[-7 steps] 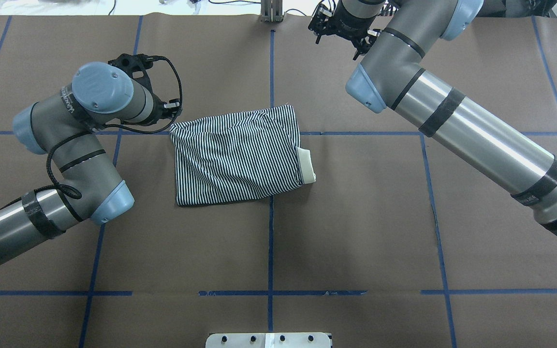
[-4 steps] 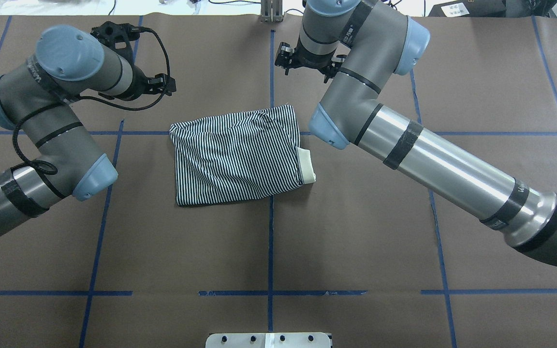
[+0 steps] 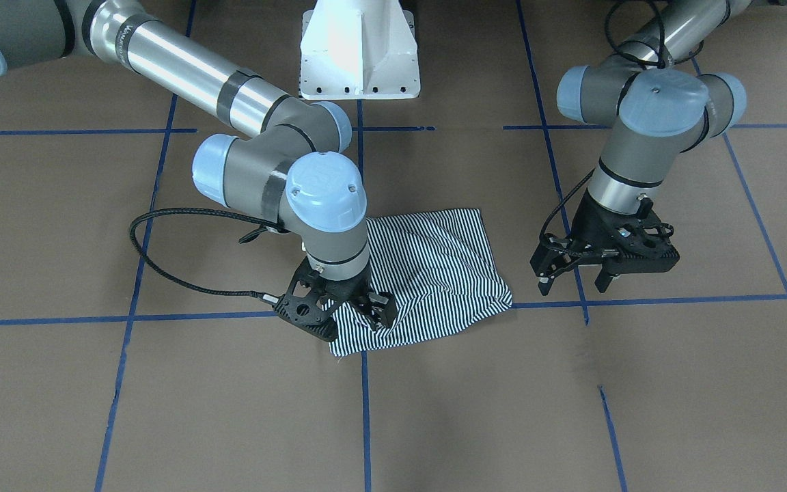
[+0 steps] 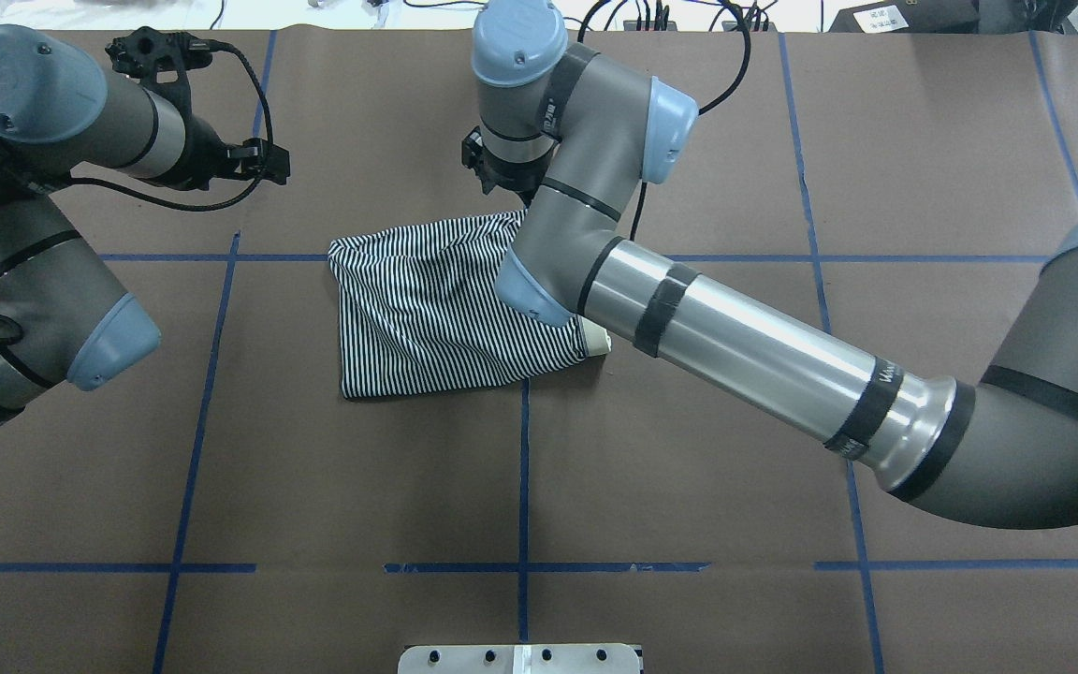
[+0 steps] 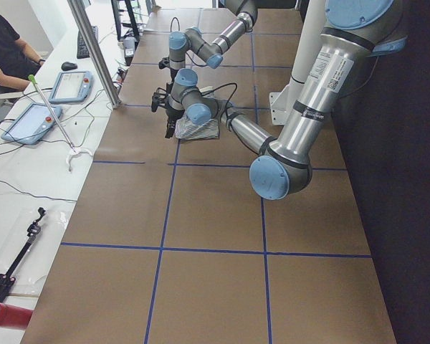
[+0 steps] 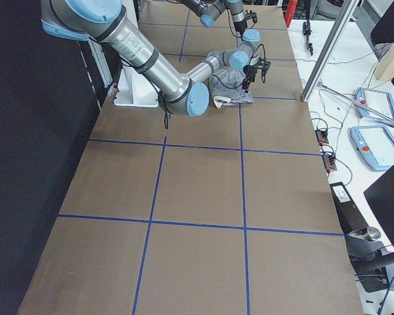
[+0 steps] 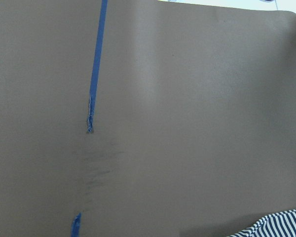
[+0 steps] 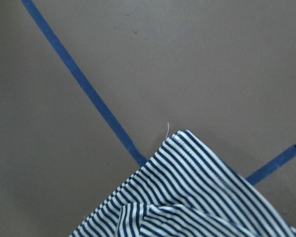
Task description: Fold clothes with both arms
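Presently: folded navy-and-white striped polo shirt (image 3: 441, 266); black right gripper (image 3: 352, 324) astride its corner, black left gripper (image 3: 572, 285) apart, all fingers wide; likely risk: pinching one layer only.

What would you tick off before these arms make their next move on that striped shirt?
1. The shirt lies folded on the table: ok.
2. The right gripper is open at a corner of the shirt: ok.
3. The right gripper is touching the cloth: cannot tell.
4. The left gripper is open: ok.
5. The left gripper is over the shirt: not ok, it hangs above bare table beside it.
6. The collar is tucked inside the fold: not ok, it pokes out at one edge.
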Available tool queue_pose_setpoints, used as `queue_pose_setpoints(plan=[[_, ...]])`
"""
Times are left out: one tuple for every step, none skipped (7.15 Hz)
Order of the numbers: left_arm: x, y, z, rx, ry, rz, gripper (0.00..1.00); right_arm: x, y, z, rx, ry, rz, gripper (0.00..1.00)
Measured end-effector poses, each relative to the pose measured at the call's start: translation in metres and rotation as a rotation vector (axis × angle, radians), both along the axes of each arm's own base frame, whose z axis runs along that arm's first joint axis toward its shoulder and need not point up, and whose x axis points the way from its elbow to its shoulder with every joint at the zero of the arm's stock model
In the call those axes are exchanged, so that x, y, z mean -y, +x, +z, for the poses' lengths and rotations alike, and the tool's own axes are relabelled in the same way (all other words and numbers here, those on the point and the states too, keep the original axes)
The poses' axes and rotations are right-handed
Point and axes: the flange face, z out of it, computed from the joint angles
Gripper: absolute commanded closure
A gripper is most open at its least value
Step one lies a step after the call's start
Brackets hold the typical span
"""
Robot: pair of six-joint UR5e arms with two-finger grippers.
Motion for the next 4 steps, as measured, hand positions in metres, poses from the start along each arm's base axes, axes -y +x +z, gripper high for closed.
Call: queue_pose_setpoints(plan=[[-0.001, -0.004, 0.001, 0.0, 0.002, -0.002, 0.0, 0.002, -0.018, -0.01, -0.021, -0.05, 0.018, 0.05], [-0.004, -0.007, 0.0, -0.002, 0.005, -0.003, 0.0, -0.001, -0.03, -0.013, -0.036, -0.071, 0.021, 0.06], [-0.007, -0.011, 0.0, -0.005, 0.008, -0.004, 0.0, -0.004, -0.038, -0.012, -0.049, -0.076, 0.022, 0.12], [-0.01, -0.013, 0.001, -0.006, 0.008, -0.004, 0.0, -0.006, -0.044, -0.009, -0.062, -0.07, 0.024, 0.2]])
